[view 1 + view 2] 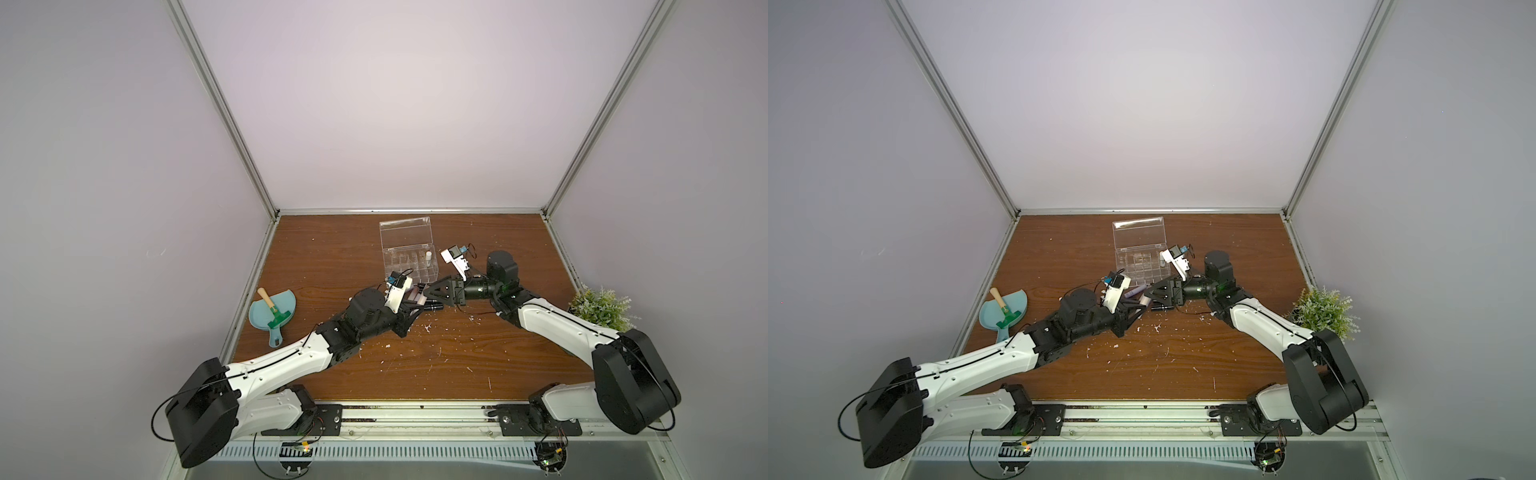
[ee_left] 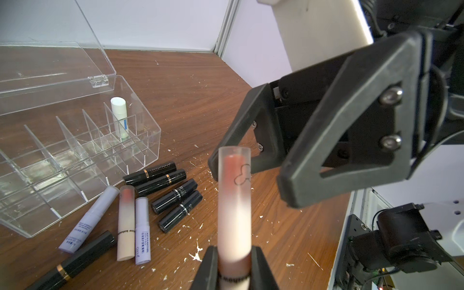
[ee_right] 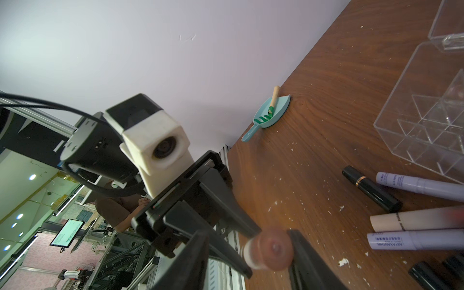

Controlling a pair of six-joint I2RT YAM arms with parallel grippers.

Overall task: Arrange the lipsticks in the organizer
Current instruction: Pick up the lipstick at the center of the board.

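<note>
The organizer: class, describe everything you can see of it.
The organizer is a clear, acrylic-looking box divided into small compartments. Its hinged lid stands open. It sits flat on the table. A white lipstick stands upright in a corner compartment; the other compartments seen look empty. Loose lipsticks lie beside it.

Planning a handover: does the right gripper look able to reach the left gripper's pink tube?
Likely yes: the pink tube sticks out unobstructed, its end between the open jaws of the right gripper.
</note>
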